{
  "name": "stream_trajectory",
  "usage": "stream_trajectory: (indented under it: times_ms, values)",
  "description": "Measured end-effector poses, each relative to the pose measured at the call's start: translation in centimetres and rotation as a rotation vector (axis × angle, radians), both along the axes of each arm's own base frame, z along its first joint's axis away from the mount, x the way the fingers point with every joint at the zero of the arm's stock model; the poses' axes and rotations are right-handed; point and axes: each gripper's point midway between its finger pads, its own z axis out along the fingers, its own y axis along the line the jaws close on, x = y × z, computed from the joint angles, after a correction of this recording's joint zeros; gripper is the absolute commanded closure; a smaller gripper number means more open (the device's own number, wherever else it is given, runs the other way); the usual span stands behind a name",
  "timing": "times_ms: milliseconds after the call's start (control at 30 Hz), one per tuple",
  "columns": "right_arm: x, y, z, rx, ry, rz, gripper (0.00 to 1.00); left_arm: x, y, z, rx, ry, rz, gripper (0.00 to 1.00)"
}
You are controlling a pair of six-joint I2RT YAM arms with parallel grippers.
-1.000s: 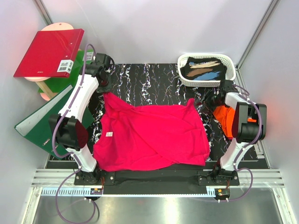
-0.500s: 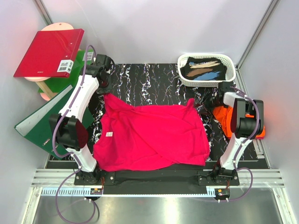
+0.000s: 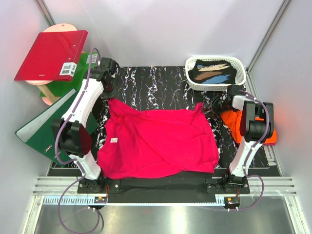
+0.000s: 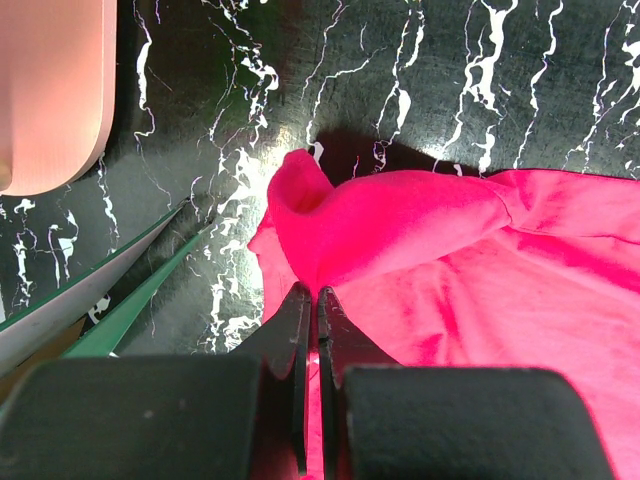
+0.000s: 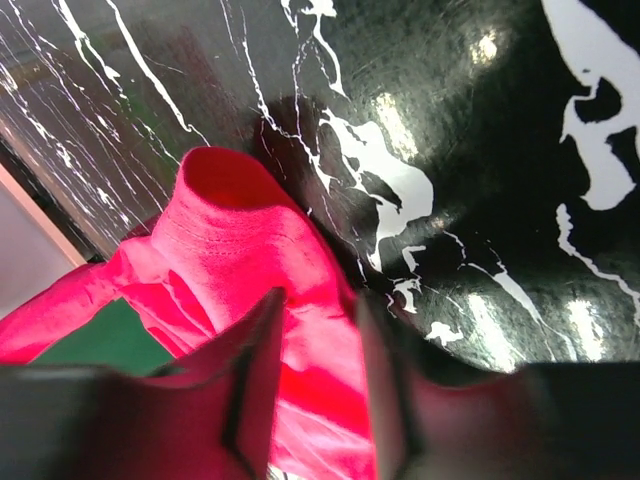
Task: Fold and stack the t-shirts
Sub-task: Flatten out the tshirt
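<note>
The magenta-pink t-shirt lies spread and wrinkled on the black marbled mat. My left gripper is at its far left corner. In the left wrist view the gripper is shut on a raised fold of the pink cloth. My right gripper is at the far right corner. In the right wrist view its jaws stand apart on either side of that raised corner. The orange t-shirt lies bunched at the right edge, partly hidden under my right arm.
A white basket with dark cloth stands at the back right. A red binder rests on a pink wooden stand at the back left. A green binder leans below it, and its edge shows close to my left gripper.
My right arm has shifted, its elbow swinging back and in toward the shirt's far right corner. The left arm and the pink shirt have not moved.
</note>
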Motion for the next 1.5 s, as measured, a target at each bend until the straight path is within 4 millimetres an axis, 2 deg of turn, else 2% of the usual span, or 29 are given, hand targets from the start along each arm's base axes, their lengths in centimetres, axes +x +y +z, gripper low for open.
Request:
stream_trajectory:
  times_ms: [133, 200, 233, 333, 633, 733, 900, 1000, 1133, 1500]
  values:
    - [0.0, 0.2, -0.3, 0.012, 0.004, 0.002, 0.75, 0.0, 0.0, 0.0, 0.002, 0.0, 0.0, 1.0]
    - [0.0, 0.3, -0.6, 0.024, 0.009, 0.006, 0.82, 0.0, 0.0, 0.0, 0.002, 0.0, 0.001, 1.0]
    - [0.0, 0.4, -0.7, 0.027, 0.01, 0.008, 0.91, 0.0, 0.0, 0.0, 0.002, 0.0, 0.001, 1.0]
    - [0.0, 0.7, -1.1, 0.048, 0.017, 0.016, 1.0, 0.0, 0.0, 0.0, 0.002, 0.0, 0.001, 1.0]
    - [-0.1, 0.6, -0.8, 0.043, 0.012, 0.028, 1.0, 0.0, 0.1, 0.0, 0.007, -0.001, 0.003, 1.0]
    - [0.2, -0.2, 0.4, -0.017, 0.001, 0.022, 0.97, 0.0, 0.2, 0.0, 0.01, -0.002, 0.004, 1.0]
    - [1.7, -2.9, 3.2, -0.2, -0.073, 0.003, 0.97, 0.0, 0.2, 0.0, 0.011, -0.002, 0.005, 1.0]
    - [1.8, -4.1, 4.8, -0.281, -0.115, -0.006, 0.98, 0.0, 0.3, 0.0, 0.014, -0.003, 0.006, 1.0]
    - [1.6, -4.8, 6.3, -0.325, -0.149, -0.012, 0.99, -0.1, 0.5, -0.2, 0.024, 0.004, 0.01, 1.0]
    - [1.3, -5.8, 6.9, -0.396, -0.159, -0.013, 1.0, -0.3, 0.9, -0.2, 0.045, 0.004, 0.019, 1.0]
